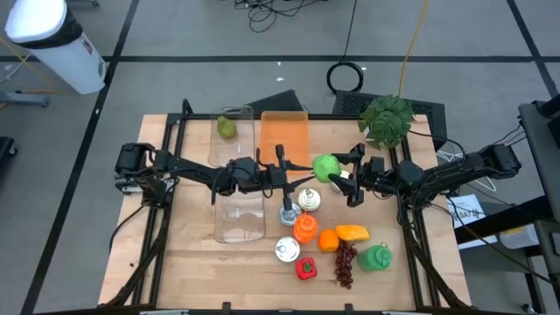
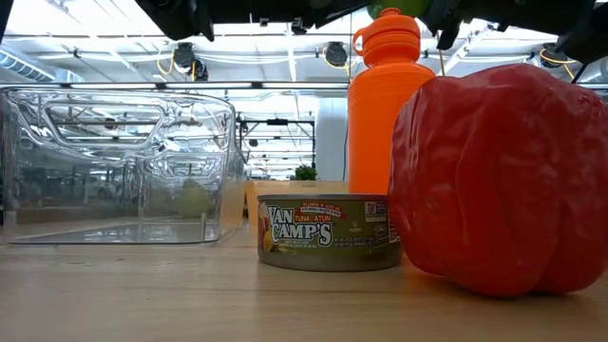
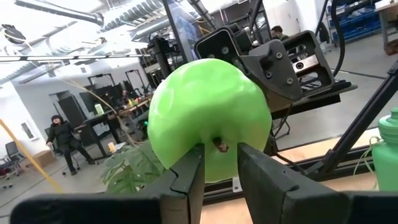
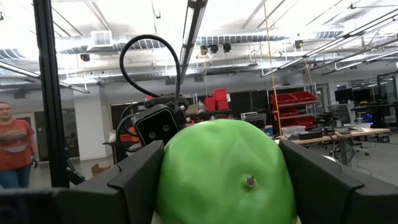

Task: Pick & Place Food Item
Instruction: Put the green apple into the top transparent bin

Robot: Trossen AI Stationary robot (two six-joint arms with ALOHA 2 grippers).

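Red pepper (image 2: 499, 176) looms closest at desk (image 1: 192, 262) level. Green apple (image 1: 325, 166) held mid-air between arms, looks like handover: right pincer (image 4: 224, 180) spread wide, clamping apple's sides; left pincer (image 3: 219, 171) part open at its stem end, probably taking over for clear bin (image 1: 238, 188).

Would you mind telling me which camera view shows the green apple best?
The right wrist view: the green apple fills its lower middle, its front unblocked. The left wrist view has it partly behind dark fingers, the high view shows it small between the arms, and the low view barely shows it.
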